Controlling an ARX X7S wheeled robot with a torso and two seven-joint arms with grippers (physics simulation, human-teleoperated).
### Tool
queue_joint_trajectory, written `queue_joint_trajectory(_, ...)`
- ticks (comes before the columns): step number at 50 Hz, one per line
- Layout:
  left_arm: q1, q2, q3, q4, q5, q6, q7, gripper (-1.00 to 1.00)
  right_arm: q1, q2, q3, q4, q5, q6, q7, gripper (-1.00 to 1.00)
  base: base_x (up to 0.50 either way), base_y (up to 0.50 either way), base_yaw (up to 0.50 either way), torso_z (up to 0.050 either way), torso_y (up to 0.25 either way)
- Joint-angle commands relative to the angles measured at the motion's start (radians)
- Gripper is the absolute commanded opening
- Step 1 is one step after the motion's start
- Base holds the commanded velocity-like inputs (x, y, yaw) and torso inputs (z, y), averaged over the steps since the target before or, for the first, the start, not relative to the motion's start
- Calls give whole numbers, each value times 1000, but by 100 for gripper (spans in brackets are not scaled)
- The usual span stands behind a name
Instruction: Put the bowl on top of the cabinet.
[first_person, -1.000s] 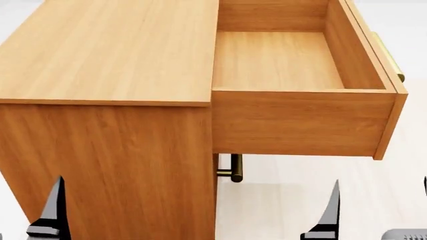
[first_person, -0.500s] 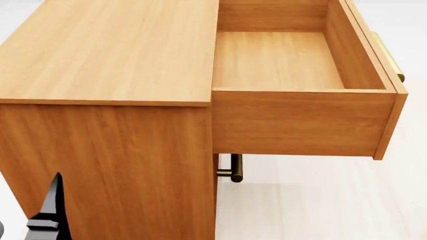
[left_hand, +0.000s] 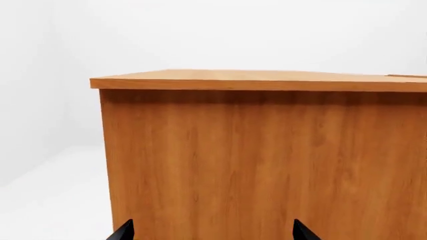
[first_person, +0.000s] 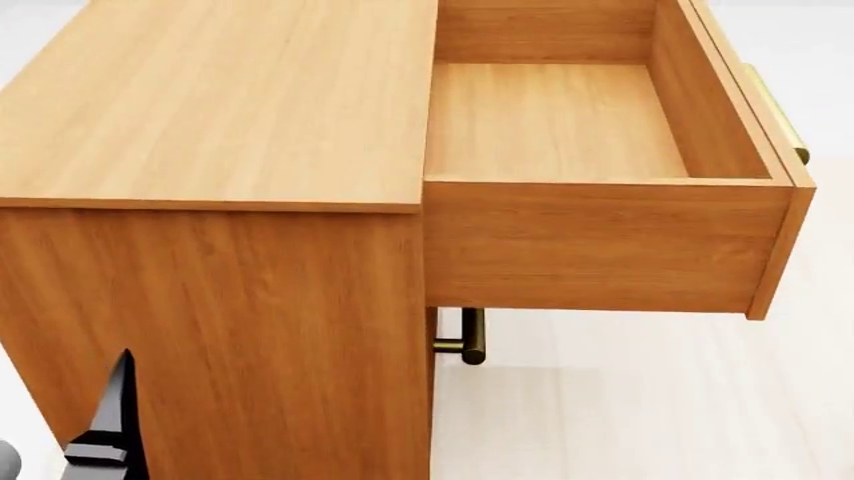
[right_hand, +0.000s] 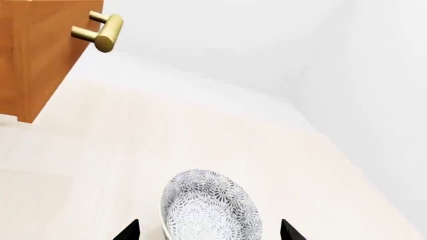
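The bowl (right_hand: 207, 205), white with a fine grey floral pattern, rests on the pale floor and shows only in the right wrist view. My right gripper (right_hand: 209, 231) is open, its two dark fingertips spread to either side of the bowl without touching it. The cabinet (first_person: 227, 110) of orange-brown wood fills the head view, its flat top bare. My left gripper (left_hand: 213, 232) is open and empty, facing the cabinet's (left_hand: 260, 150) plain side panel. In the head view one left finger (first_person: 114, 415) shows low beside that panel. The right gripper is out of the head view.
The cabinet's top drawer (first_person: 561, 120) stands pulled out and empty, jutting over the floor. A brass bar handle (first_person: 467, 340) sits on the front below it, and a cabinet corner with a handle (right_hand: 100, 32) shows beyond the bowl. White walls surround the pale floor.
The right gripper's fingertip, visible at the head view's lower right earlier, has dropped out of that view. The left finger has barely shifted.
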Motion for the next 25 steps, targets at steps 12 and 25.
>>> queue_joint_trajectory(12, 28, 2, 43, -24, 59, 23, 22, 100, 284, 502, -971, 355, 210, -477, 294, 100, 0, 0, 0, 0, 0)
queue_joint_trajectory(25, 33, 2, 52, -32, 72, 29, 24, 100, 907, 278, -1278, 457, 72, -94, 238, 100, 0, 0, 0, 0, 0)
